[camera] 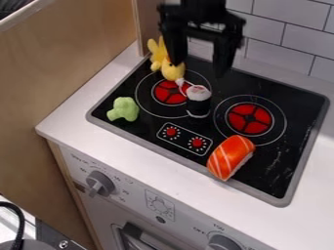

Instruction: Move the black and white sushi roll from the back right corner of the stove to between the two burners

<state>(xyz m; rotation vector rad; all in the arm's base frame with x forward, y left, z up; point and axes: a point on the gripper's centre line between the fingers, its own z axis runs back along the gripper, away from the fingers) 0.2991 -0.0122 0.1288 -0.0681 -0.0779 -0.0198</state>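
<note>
Hanging wide open and empty above the stove [277, 166], your end effector [199, 67] is needing slow, level moves, lest it knock the yellow toy [171, 71] behind one burner [167, 93] or the black-and-white toy [198, 101] between both burners.

Black robot arm [202, 6] is held at view's top edge; black two-finger gripper [198, 68] is pointed down, jaws spread wide apart.

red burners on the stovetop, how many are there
2: the left one in front of the yellow toy, the right one behind the orange toy.
</note>
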